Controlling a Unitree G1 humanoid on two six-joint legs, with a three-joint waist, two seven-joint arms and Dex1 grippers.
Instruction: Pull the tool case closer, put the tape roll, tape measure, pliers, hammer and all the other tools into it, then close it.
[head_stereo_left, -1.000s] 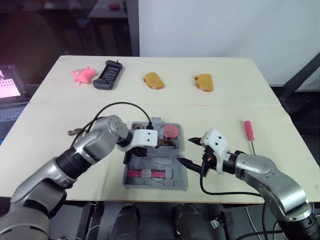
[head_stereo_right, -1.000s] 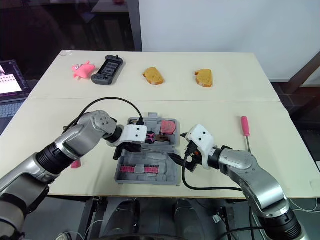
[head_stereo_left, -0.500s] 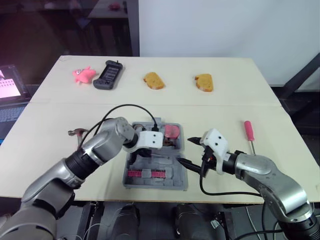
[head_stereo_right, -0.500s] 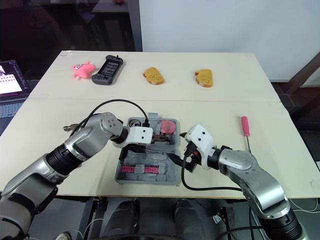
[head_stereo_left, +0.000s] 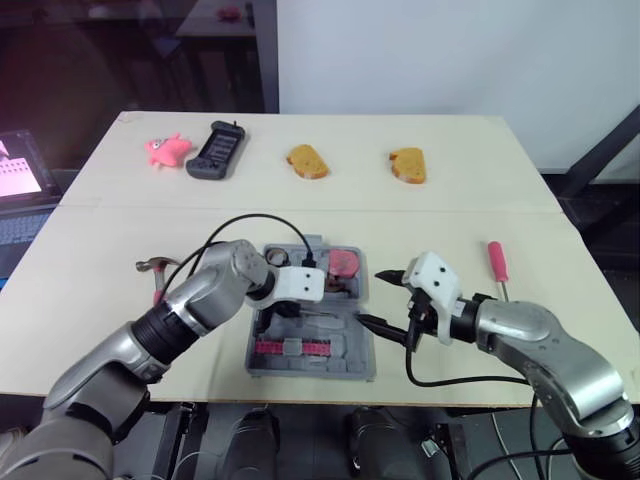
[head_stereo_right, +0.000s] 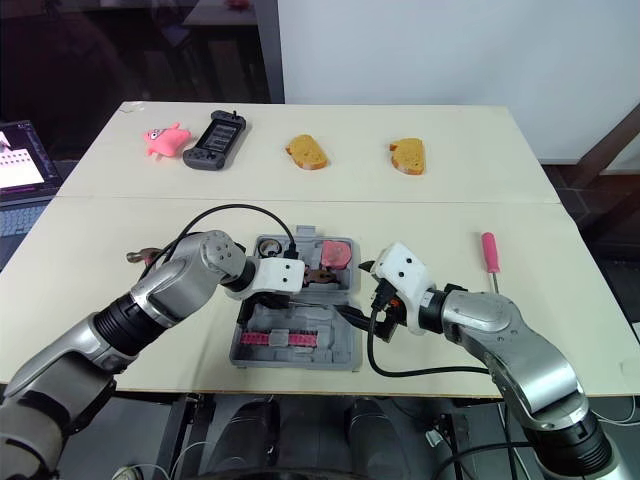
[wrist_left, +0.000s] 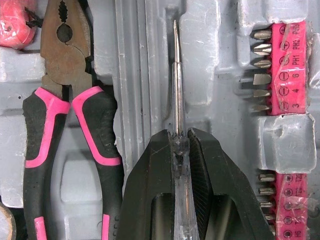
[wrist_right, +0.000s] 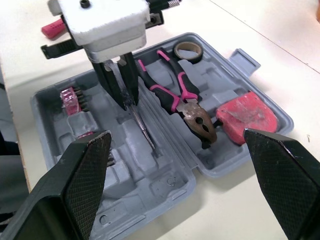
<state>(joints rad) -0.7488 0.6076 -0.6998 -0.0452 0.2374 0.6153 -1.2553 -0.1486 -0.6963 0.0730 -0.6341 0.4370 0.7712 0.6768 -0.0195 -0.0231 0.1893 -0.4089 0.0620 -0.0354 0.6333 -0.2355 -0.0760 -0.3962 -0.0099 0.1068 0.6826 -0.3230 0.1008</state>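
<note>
– Near the table's (head_stereo_left: 450, 140) front edge, about midway along it, sits the open grey moulded plastic tool case (head_stereo_left: 355, 358). What step is this?

– Seating a tool, I'd say. The left gripper (wrist_left: 179, 137) is clamped on the clear handle of a slim steel-shafted screwdriver (wrist_left: 176, 90), lined up along a long groove just beside the pink-and-black-handled pliers (wrist_left: 62, 65).

– Is it down in the groove?

– Can't tell for sure. The right wrist view has the tip low and the handle end raised, so the next move looks like lowering the handle, then parting the fingers without dragging the shaft out.

– What's already packed?

– The pliers, a dark ring of tape (wrist_right: 188, 50) and a flat red tape measure (wrist_right: 247, 117), all in the half farther from the front edge. A pink strip of driver bits (wrist_left: 292, 65) is in the nearer half.

– And outside?

– A steel-headed hammer (head_stereo_left: 155, 266) lies on the table between the case and the left edge; a red-handled screwdriver (head_stereo_left: 497, 262) lies toward the right edge, well apart from the case.

– How are the arms posed?

– The left one reaches in from the left, wrist over the case, fingers pointing down. The right gripper (head_stereo_left: 378, 300) is just beside the case's right rim, fingers wide apart and empty, forearm running back toward the front right corner.
</note>
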